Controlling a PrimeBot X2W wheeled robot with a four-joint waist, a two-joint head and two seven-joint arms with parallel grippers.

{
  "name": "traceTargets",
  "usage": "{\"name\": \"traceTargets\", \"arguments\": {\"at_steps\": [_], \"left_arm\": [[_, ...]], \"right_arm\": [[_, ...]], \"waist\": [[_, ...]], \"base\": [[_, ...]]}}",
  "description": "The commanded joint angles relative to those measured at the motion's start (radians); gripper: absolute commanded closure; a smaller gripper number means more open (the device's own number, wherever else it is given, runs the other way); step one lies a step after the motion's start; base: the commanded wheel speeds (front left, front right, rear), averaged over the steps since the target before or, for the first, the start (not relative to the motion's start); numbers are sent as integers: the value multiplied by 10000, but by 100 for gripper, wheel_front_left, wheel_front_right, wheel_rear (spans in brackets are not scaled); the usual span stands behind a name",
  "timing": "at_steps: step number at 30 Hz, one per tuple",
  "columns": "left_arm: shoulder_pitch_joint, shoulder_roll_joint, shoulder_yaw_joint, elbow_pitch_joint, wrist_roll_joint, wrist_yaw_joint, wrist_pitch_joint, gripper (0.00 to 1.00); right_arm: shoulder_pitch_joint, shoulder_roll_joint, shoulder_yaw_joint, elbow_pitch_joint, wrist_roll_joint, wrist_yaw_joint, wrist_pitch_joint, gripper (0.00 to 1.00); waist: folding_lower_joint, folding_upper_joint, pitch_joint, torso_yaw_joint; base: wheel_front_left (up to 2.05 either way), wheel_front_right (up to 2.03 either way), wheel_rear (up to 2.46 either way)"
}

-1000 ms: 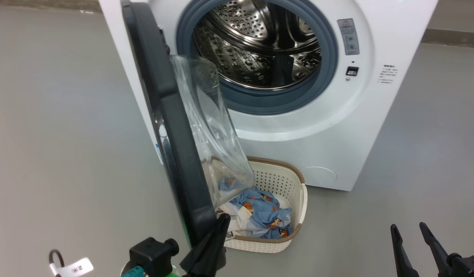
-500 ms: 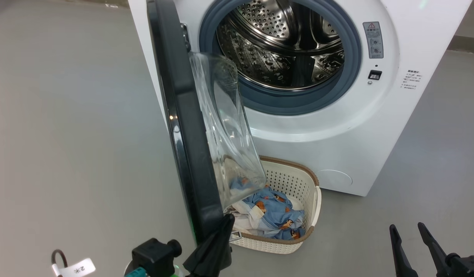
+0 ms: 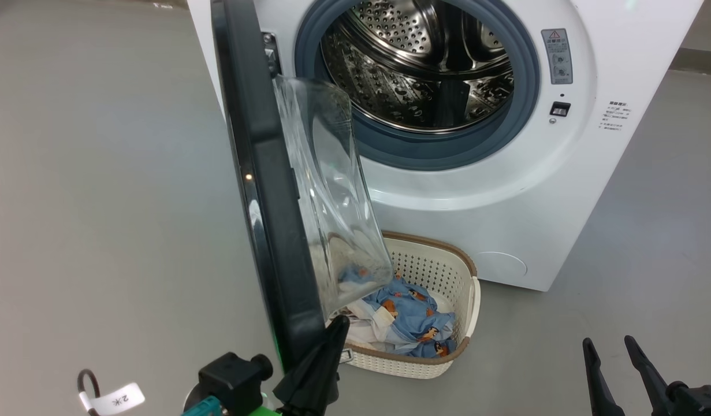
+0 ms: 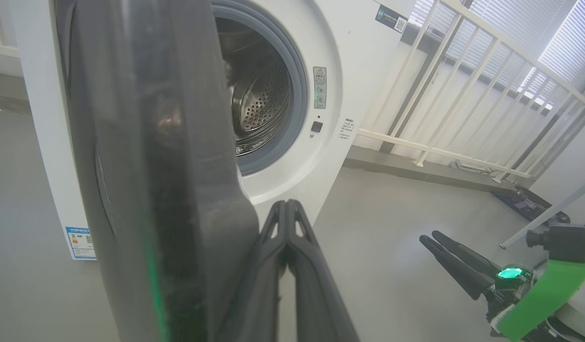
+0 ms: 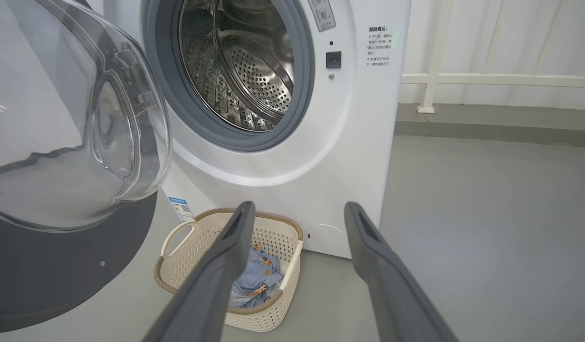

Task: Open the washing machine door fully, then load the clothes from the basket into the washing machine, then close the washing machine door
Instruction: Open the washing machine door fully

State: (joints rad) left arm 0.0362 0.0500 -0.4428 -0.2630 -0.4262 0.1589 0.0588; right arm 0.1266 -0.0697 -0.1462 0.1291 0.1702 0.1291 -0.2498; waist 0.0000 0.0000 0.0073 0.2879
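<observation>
Standing on the grey floor (image 3: 101,202), the white washing machine (image 3: 505,219) shows its steel drum (image 3: 413,75) through the uncovered mouth. Its washing machine door (image 3: 268,190) hangs swung out on the left side, roughly edge-on to the head camera, and its glass bowl (image 3: 332,190) bulges over the basket (image 3: 442,271). That basket sits on the floor just before the machine, with the clothes (image 3: 413,318) heaped inside. The closed, empty left pincer (image 3: 339,323) has its tips at the door's lower edge. The right pincer (image 3: 608,342) is spread wide, empty, well right of the basket.
</observation>
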Motion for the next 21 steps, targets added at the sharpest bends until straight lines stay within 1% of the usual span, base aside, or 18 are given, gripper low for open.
{"name": "traceTargets", "arguments": {"at_steps": [1, 6, 13, 21], "left_arm": [[-512, 166, 641, -74, 142, 360, 23, 100], [-517, 195, 630, -98, 143, 387, 55, 100], [-532, 235, 597, -142, 137, 403, 71, 100], [-431, 354, 775, -101, 120, 521, -11, 100]], "right_arm": [[-99, -127, 163, -226, 79, 16, -120, 4], [-77, -93, 128, -219, 86, 16, -120, 4], [-73, -53, 139, -228, 71, 16, -120, 4], [-76, -66, 139, -219, 66, 16, -120, 4]], "waist": [[0, 0, 0, 44], [0, 0, -5, 206], [0, 0, 10, 637], [0, 0, 12, 1111]], "base": [[0, 0, 0], [0, 0, 0], [0, 0, 0], [0, 0, 0]]}}
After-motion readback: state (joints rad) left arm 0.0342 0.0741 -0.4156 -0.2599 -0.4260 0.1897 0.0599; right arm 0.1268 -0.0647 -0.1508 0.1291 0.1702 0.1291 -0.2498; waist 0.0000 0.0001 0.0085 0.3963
